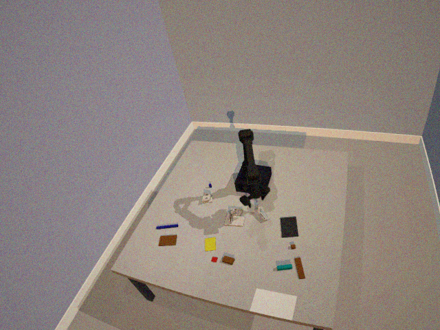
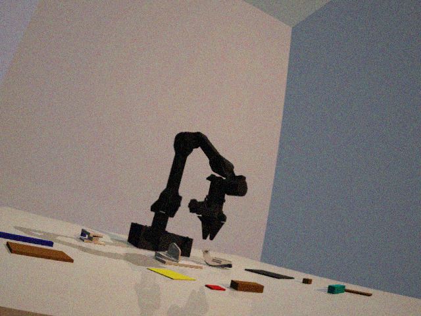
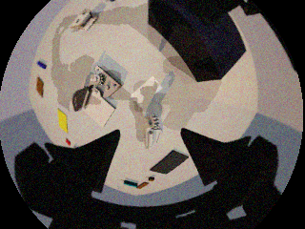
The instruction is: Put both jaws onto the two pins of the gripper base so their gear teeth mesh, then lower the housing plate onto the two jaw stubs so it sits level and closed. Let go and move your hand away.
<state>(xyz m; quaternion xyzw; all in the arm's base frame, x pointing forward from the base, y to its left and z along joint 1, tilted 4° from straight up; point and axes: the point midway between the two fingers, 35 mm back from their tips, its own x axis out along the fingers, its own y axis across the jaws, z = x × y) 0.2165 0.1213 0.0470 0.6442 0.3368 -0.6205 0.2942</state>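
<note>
Hangs above the table [image 1: 312, 184] [image 2: 102, 282] [image 3: 133, 48], jaws apart, nothing between. Lies below them: a pale, curved, toothed piece [image 1: 262, 214] [image 2: 218, 263] [image 3: 152, 135], near a smooth, flat-sided pale assembly [image 1: 235, 223] [image 2: 190, 266] [image 3: 101, 113].

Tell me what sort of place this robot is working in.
Probably a plain room set up as a robot workspace: a wide table stands near bare walls, a black arm is based on it, and flat colored blocks and small pale parts lie scattered around.
</note>
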